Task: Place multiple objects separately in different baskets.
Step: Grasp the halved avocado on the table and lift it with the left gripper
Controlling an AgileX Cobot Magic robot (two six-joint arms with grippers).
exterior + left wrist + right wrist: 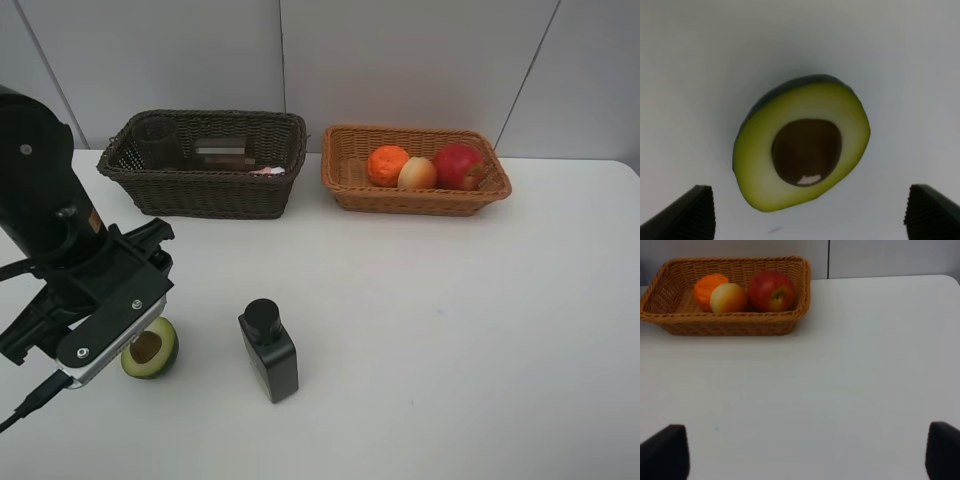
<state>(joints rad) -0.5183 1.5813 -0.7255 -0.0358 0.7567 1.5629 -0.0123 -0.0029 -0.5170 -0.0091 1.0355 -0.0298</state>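
The halved green avocado lies cut face up with its brown pit showing, near the table's front left. My left gripper hangs open just above it, one fingertip on each side, touching nothing. A black square bottle lies to the right of the avocado. The light tan basket holds a tangerine, a peach and a red apple. My right gripper is open over bare table, well short of that basket.
The dark brown basket stands at the back left, holding a translucent cup and a bit of something pink. My left arm covers the middle of the left edge. A grey wall runs behind both baskets.
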